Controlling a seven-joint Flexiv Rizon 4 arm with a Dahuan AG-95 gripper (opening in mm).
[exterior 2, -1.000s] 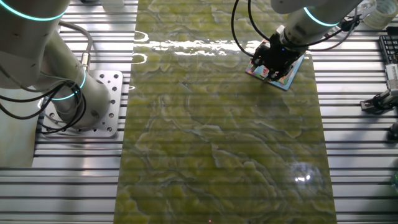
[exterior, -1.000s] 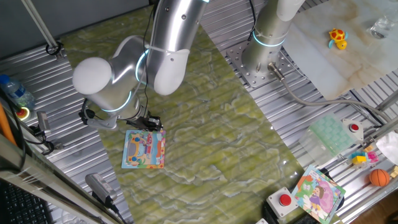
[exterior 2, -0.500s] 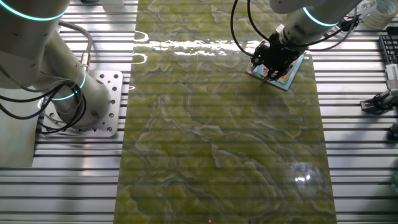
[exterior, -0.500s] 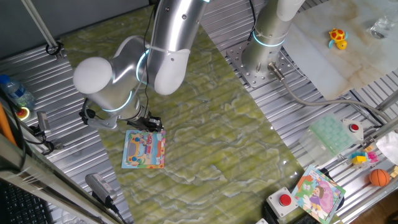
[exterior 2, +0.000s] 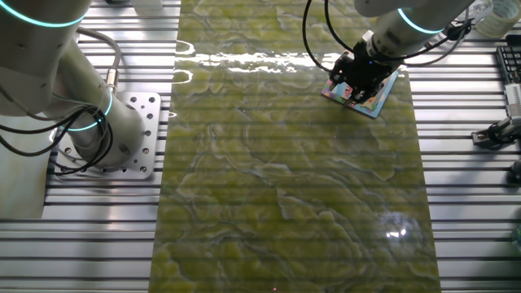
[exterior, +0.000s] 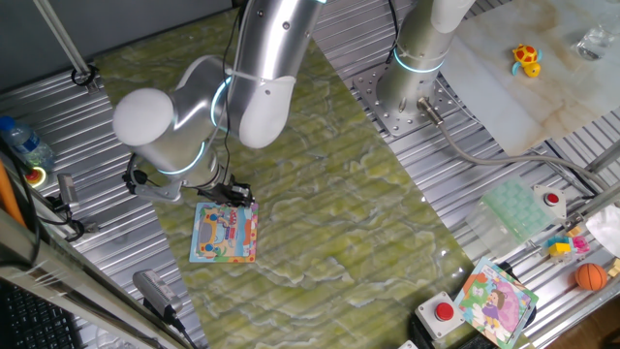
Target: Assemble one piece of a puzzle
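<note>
The puzzle [exterior: 224, 236] lies flat on the green mat: a square board with a light-blue border and an orange, pink and yellow cartoon picture. In the other fixed view the puzzle [exterior 2: 373, 101] shows only partly under the arm. My gripper [exterior: 233, 193] hangs low over the board's far edge, its dark fingers close to the surface. From the other side the gripper [exterior 2: 353, 76] covers most of the board. The piece is hidden, and the gap between the fingers does not show.
A second square board with a purple-and-green picture [exterior: 496, 300] lies at the lower right, near a red button box [exterior: 443, 314]. A toy turtle [exterior: 526, 59] sits on the pale slab, and a bottle [exterior: 23, 142] stands at left. The other arm's base [exterior 2: 114, 134] is bolted beside the mat.
Almost nothing differs. In the other fixed view the gripper has not moved over the board; the board has not moved either.
</note>
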